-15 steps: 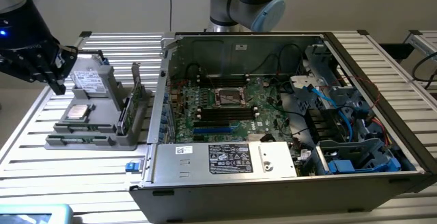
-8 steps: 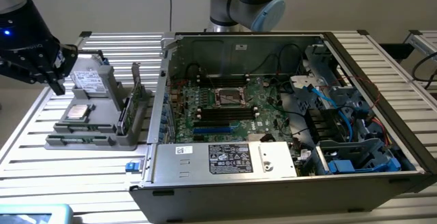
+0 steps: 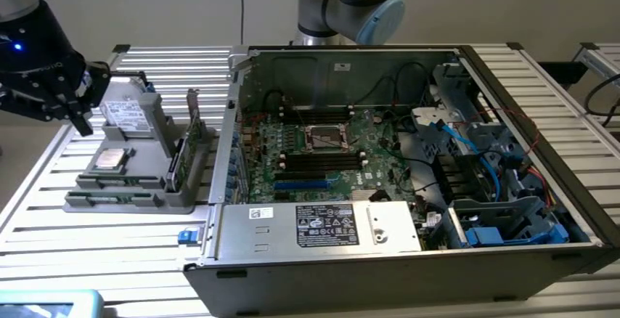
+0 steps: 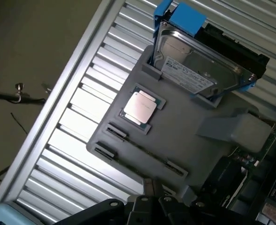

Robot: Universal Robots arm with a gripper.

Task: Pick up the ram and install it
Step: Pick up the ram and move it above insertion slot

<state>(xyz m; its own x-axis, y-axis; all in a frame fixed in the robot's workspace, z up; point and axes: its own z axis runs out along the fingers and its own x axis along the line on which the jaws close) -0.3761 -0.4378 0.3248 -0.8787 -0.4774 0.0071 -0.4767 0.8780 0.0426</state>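
A grey parts tray held a processor and a hard drive on the slatted metal table, just beside an open computer case.

ram: thin green stick, seated on edge in grey tray slot

tray grey | processor silver | drive bracket blue | motherboard green | table silver, ribbed
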